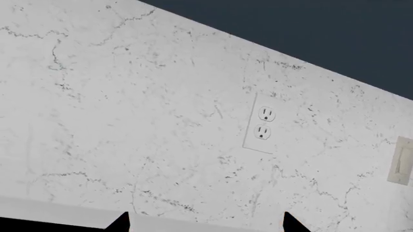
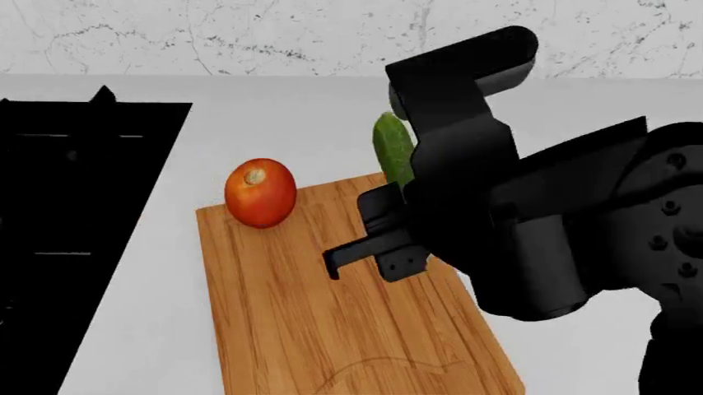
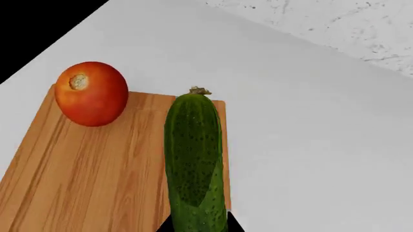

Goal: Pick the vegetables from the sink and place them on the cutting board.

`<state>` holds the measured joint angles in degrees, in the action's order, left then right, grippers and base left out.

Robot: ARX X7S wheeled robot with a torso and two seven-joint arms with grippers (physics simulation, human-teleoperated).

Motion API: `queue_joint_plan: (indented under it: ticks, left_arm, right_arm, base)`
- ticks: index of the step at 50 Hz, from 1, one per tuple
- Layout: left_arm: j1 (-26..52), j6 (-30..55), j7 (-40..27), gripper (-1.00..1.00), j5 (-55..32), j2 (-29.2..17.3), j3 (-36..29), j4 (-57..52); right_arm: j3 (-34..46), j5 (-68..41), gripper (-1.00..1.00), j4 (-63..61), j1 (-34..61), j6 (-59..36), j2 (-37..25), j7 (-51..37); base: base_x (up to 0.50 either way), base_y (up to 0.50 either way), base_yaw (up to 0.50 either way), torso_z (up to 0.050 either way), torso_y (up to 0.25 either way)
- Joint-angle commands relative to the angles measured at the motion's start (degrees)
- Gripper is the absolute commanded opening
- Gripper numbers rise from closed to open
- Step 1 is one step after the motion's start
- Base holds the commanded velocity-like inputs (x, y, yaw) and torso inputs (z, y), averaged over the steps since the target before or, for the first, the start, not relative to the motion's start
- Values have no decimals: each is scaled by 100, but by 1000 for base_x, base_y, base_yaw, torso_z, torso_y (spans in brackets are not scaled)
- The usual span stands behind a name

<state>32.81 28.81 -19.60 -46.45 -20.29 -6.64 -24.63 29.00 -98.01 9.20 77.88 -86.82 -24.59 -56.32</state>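
Head view: tomato (image 2: 260, 192) near cutting board (image 2: 329, 321) far edge.

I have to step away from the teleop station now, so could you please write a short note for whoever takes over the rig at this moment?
Right gripper: over the cutting board, apparently shut on the cucumber, whose tip juts past the board's far edge.
Left gripper: raised, facing the wall outlet; only its fingertips show, apart and empty.
Tomato: resting on the board's far left corner, done.
Sink: no vegetables visible in the part shown.
Right: release the cucumber onto the board and withdraw.
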Motion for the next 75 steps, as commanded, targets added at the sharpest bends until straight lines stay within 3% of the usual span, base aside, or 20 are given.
queue_joint_plan:
  ticks: [1,15,43,44,53,65,75]
  left_arm:
    - [-47,-47,-63,100,-98,-78,142,-84]
    - [-76,-76,-61,100,-107,-93,113,-86]
    - [-88,-124,-58,100,-112,-110,48,-39]
    - [-72,-108,-63,100,-130,-112,46,-38]
    - [-93,-140,-52,100,-113,-119,18,-36]
    - [-105,-131,-69,100,-161,-138,3,-66]
    - [-92,-283,18,100,86,-80,-171,-13]
  right_arm:
    - [392,-997,-100,800,262,42,148,-234]
    - [623,-523,-100,720,-179,202,116,455]
    - [896,-179,-100,675,-439,528,1,1008]
    - [906,-159,100,629,-410,525,-10,1002]
    - [920,-52,100,595,-227,610,-61,1072]
    - [631,-453,100,-28,496,704,-176,528]
    - [820,1790,100,-1486,-321,1973,-697,1858]
  base:
    - [0,0,0,0,0]
    - [0,0,0,0,0]
    - [0,0,0,0,0]
    - [0,0,0,0,0]
    - [0,0,0,0,0]
    - [0,0,0,0,0]
    - [0,0,0,0,0]
